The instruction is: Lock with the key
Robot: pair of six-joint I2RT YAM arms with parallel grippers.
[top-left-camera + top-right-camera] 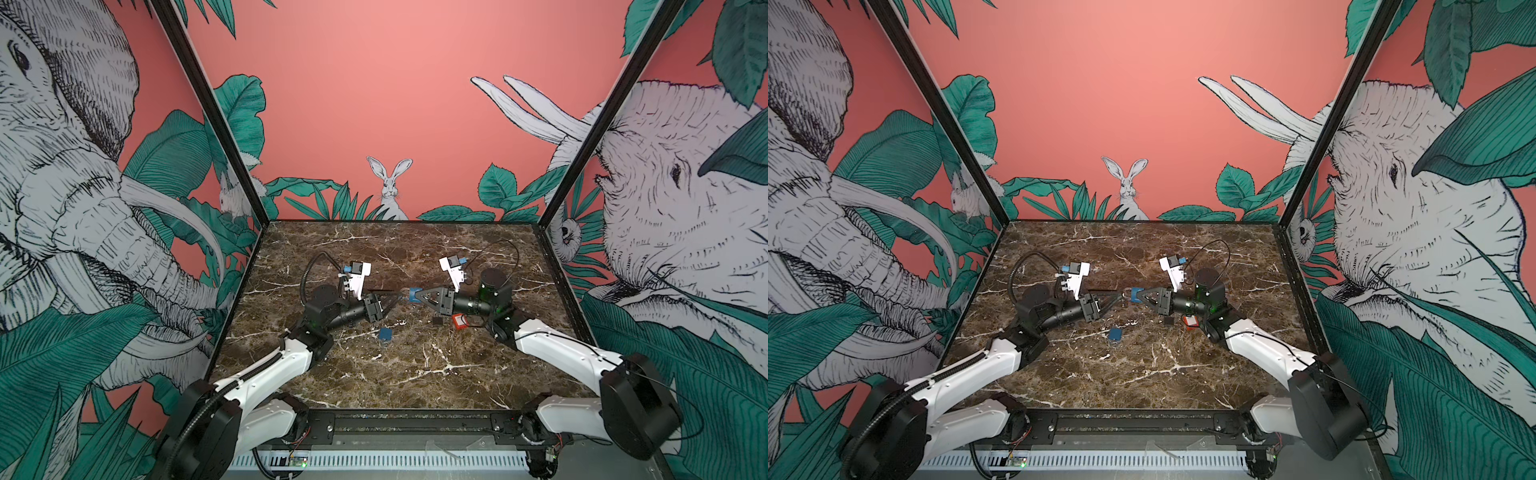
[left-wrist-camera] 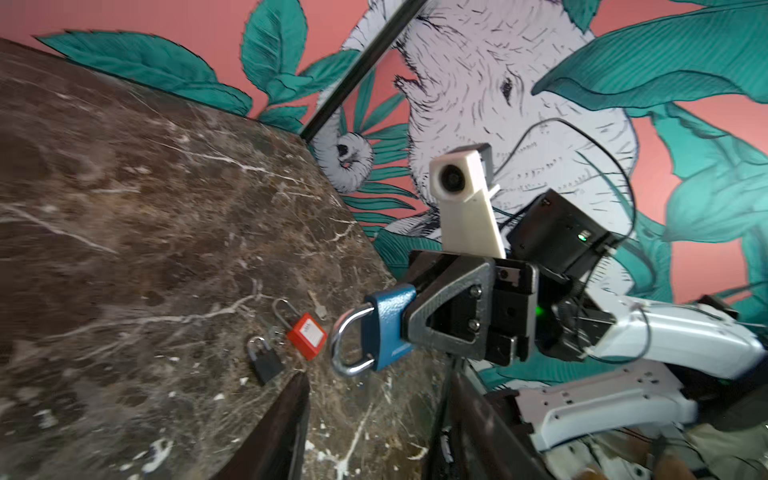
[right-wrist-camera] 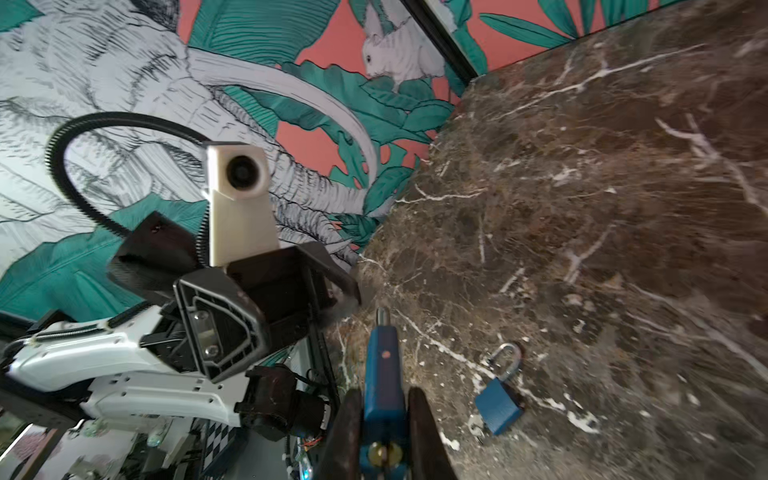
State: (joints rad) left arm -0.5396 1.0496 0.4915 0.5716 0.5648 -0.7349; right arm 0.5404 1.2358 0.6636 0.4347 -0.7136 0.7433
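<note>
**Holding the padlock (image 1: pixel 414 294) off the desk (image 1: pixel 374 374): right pincer (image 1: pixel 420 296) clamped, left pincer (image 1: pixel 395 302) spread**

The right pincer grips the blue padlock by its body, one finger against each flat side, with the jaws narrow around it. The padlock hangs in the air near the middle of the desk in both top views. Its silver shackle (image 2: pixel 347 345) points toward the left arm. In the left wrist view both shackle legs meet the body. In the right wrist view the brass end of the padlock faces the camera from between the fingers; whether a key sits in it cannot be made out.

The left pincer stands open and holds nothing. Its fingers are well apart and aimed at the shackle. The tip of one finger is just beside the shackle, and whether it touches cannot be told.

On the desk below the right arm lie a red padlock (image 2: pixel 307 336) and a black padlock (image 2: pixel 266 363), close together. A small pale piece that looks like a key (image 2: pixel 318 308) lies just beside the red one, though it is blurred. A second blue padlock (image 3: pixel 498 409) lies flat on the desk nearer the front edge, between the two arms and apart from the others.
</note>
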